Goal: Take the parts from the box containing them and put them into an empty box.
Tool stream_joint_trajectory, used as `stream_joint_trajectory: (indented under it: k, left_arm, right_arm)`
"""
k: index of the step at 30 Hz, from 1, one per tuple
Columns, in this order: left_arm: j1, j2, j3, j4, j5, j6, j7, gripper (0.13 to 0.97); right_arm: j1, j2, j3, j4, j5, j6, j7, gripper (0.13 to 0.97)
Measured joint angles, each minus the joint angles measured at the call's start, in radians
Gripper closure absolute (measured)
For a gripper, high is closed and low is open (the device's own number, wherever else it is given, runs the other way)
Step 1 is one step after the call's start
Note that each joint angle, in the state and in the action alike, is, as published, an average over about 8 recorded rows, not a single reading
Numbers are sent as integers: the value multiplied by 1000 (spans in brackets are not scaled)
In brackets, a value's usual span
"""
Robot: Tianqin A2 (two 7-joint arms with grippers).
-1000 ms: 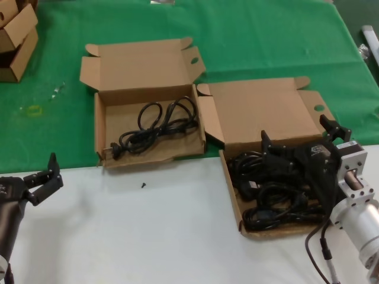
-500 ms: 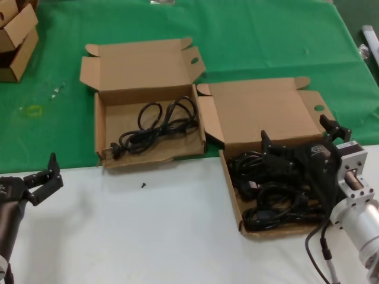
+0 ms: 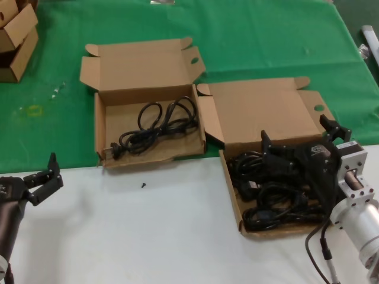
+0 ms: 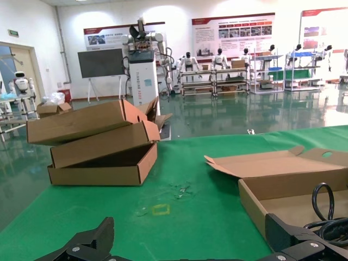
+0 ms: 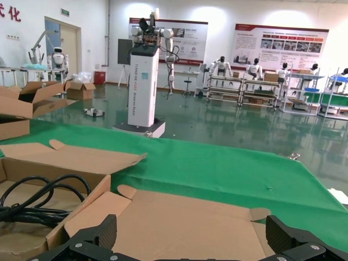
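Fingers spread wide on both arms. In the head view the right gripper (image 3: pixel 299 142) hangs with its two tips apart over the box on the right (image 3: pixel 234 195), above the heap of black cords (image 3: pixel 269 192), gripping nothing. The left gripper (image 3: pixel 44 177) sits low at the left over the white table (image 3: pixel 148 236), tips apart and empty. The other box (image 3: pixel 151 155) lies on the green cloth (image 3: pixel 254 35) with one coiled cord (image 3: pixel 157 124) in it; a small dark speck (image 3: pixel 143 185) lies on the white surface before it. Smaller cartons (image 3: pixel 15 38) are stacked at the far left. Nothing has shifted from the earlier frames; both arms and all cords lie as before.

The left wrist view shows its fingers (image 4: pixel 87 244) wide, stacked cartons (image 4: pixel 98 144) beyond, and the one-cord box (image 4: pixel 283 190). Wall posters carry writing too small to read.

The right wrist view shows spread fingers (image 5: pixel 92 236) over the open lid (image 5: pixel 185 228); red characters at the corner read partly "化".
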Motion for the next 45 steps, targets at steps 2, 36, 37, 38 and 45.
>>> stream_joint_trajectory:
  k: [2, 36, 37, 38, 45]
  left_arm:
    - [0, 0, 0, 0, 0, 0, 0, 132]
    - [0, 0, 0, 0, 0, 0, 0, 132]
    - [0, 0, 0, 0, 0, 0, 0, 132]
    - [0, 0, 0, 0, 0, 0, 0, 132]
    - [0, 0, 0, 0, 0, 0, 0, 132]
  right_arm:
    - [0, 0, 0, 0, 0, 0, 0, 129]
    - [0, 0, 0, 0, 0, 0, 0, 129]
    - [0, 0, 0, 0, 0, 0, 0, 129]
    - [0, 0, 0, 0, 0, 0, 0, 129]
    - [0, 0, 0, 0, 0, 0, 0, 129]
